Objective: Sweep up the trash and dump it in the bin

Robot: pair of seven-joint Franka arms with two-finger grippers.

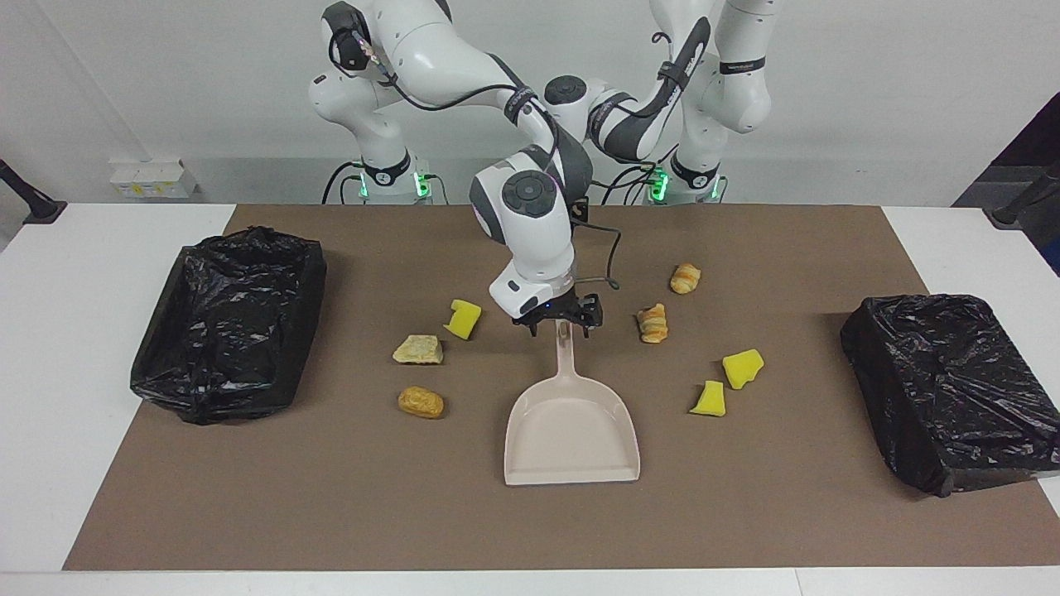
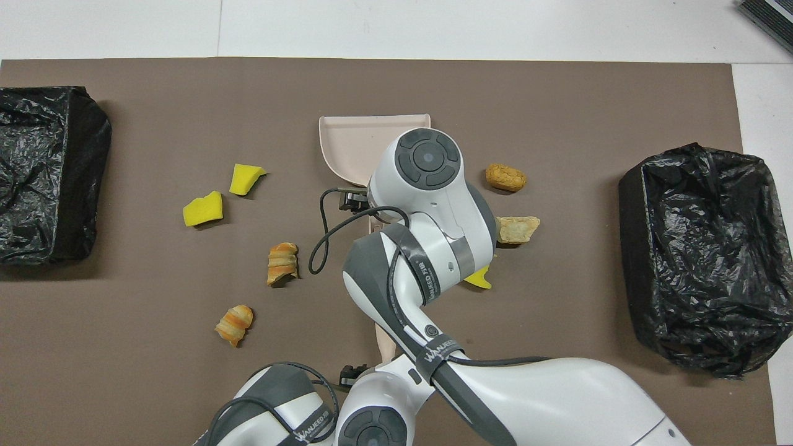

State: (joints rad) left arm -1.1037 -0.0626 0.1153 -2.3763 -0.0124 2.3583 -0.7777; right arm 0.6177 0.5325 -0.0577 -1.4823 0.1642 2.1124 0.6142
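Right claw [image 1: 561, 324] well above the mat, fingers spread.
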